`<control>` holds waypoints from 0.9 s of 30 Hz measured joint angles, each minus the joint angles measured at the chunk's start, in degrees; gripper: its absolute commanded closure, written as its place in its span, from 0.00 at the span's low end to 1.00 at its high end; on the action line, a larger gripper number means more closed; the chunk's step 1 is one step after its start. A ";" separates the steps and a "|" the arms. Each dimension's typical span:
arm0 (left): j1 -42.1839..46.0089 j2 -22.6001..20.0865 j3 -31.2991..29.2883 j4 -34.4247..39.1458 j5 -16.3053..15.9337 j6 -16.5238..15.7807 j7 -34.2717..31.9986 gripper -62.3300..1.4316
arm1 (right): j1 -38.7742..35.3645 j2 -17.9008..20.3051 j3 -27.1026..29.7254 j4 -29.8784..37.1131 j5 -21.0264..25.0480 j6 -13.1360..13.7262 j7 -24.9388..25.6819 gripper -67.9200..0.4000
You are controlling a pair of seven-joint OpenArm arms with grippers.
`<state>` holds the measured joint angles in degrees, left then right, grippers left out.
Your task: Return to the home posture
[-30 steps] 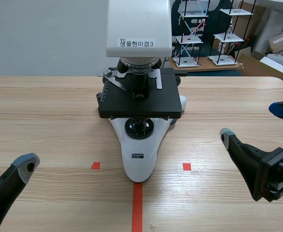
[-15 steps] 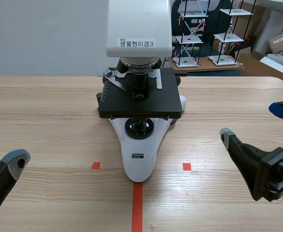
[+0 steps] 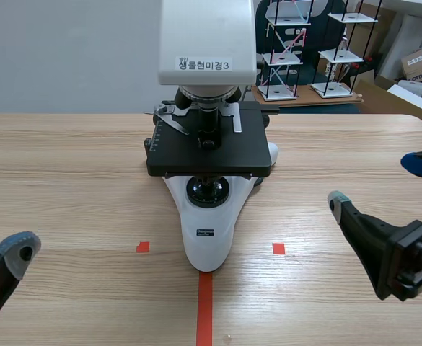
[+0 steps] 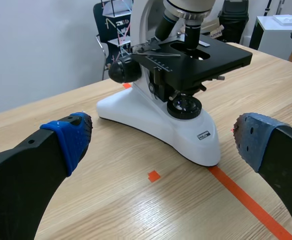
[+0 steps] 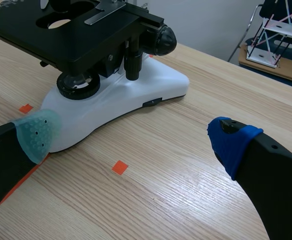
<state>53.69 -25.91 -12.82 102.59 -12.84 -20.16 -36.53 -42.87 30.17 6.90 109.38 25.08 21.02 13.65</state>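
Your left pincer (image 4: 160,137) is released: its two fingers stand wide apart with nothing between them. It hangs low over the counter (image 3: 73,166), at about 8 o'clock from the microscope (image 3: 208,155) and well apart from it. Your right pincer (image 5: 134,135) is released too, its fingers wide and empty, at about 4 o'clock from the microscope and also apart from it. The microscope stands upright in the middle of the counter. Its white foot points to 6 o'clock, toward the robot, and the tip meets the end of the orange-red tape line. Behind the counter, at about 1 o'clock, you see small racks (image 3: 342,55) and a cardboard box (image 3: 421,61).
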 measured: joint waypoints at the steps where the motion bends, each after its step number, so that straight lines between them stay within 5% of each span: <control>1: -0.02 0.00 0.00 0.00 0.00 0.02 0.00 0.04 | 0.00 0.00 0.00 0.00 0.00 0.00 0.00 0.04; 27: -0.04 0.00 0.00 0.00 0.00 0.02 0.00 0.00 | 0.00 0.00 0.00 0.00 0.00 0.00 0.00 0.04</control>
<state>53.65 -25.91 -12.82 102.59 -12.84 -20.14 -36.53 -42.87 30.17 6.90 109.38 25.08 21.02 13.65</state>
